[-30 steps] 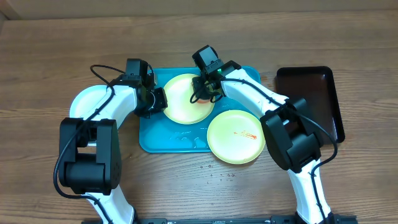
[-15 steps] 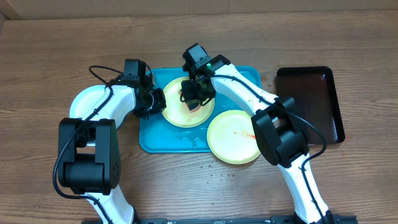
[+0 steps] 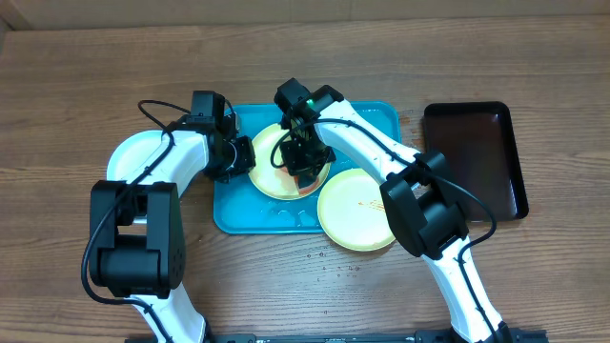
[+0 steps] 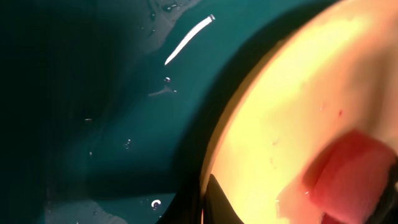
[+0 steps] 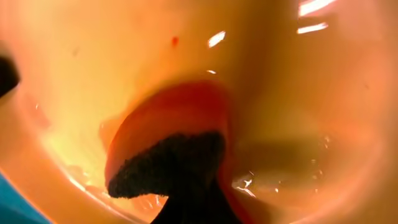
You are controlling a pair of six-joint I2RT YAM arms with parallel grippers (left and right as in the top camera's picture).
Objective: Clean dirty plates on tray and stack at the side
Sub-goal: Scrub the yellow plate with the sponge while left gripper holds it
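The teal tray (image 3: pixel 238 217) lies at the middle of the table. One yellow-green plate (image 3: pixel 267 176) lies on it. My left gripper (image 3: pixel 240 157) is shut on that plate's left rim; the rim (image 4: pixel 261 124) and the wet tray (image 4: pixel 112 112) show in the left wrist view. My right gripper (image 3: pixel 303 164) is shut on a red sponge (image 5: pixel 168 143) with a dark scouring side, pressed onto the plate's inside (image 5: pixel 124 50). The sponge also shows in the left wrist view (image 4: pixel 348 177). A second yellow-green plate (image 3: pixel 357 214) with a red smear overlaps the tray's near right corner. A light blue plate (image 3: pixel 122 157) lies left of the tray.
A narrow black tray (image 3: pixel 477 152) stands at the right of the table. Water drops lie on the wood (image 3: pixel 329 262) in front of the teal tray. The left arm's cable loops above the light blue plate.
My right gripper has slid the sponge from the plate's far right side leftward and then toward the near middle of the plate. The left gripper has kept hold of the rim.
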